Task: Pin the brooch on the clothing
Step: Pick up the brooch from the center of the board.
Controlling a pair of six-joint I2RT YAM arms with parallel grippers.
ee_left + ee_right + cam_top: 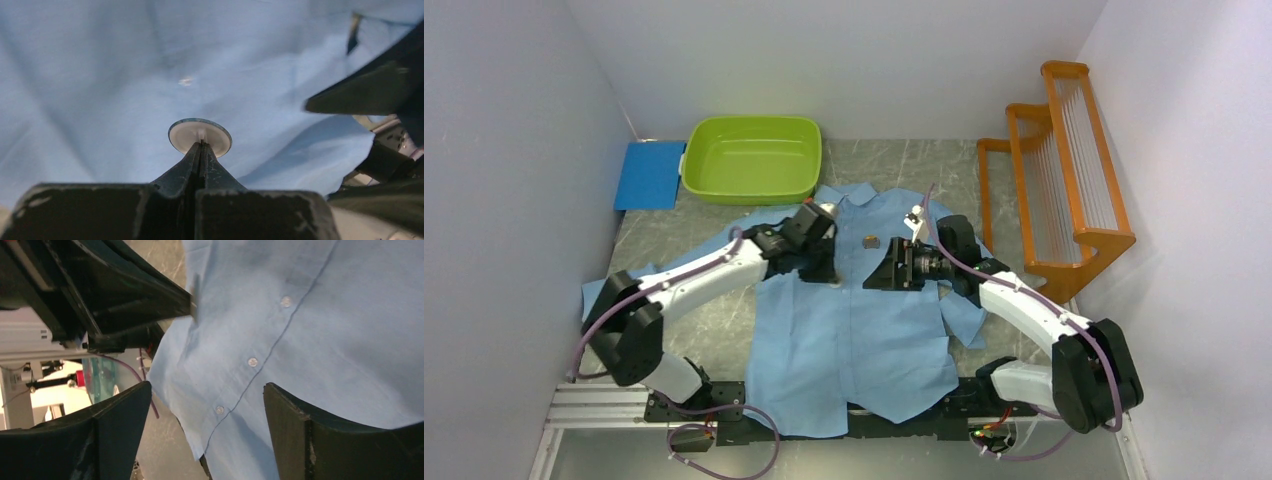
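Note:
The clothing [854, 330], a light blue button-up shirt, lies flat on the table with its collar toward the far side. My left gripper [201, 145] is shut on the back of the brooch [200, 135], a white round disc with a bluish rim that faces the cloth. In the top view this gripper [832, 278] points down at the shirt's chest, left of the button line. My right gripper [207, 405] stands open over the shirt's buttoned edge [252, 361], with nothing between its fingers. It reaches in from the right [879, 270], close to the left gripper.
A small dark round piece [871, 241] lies on the shirt below the collar. A green tub [752, 158] and a blue pad [650, 174] sit at the back left. An orange wooden rack [1064, 170] stands at the right.

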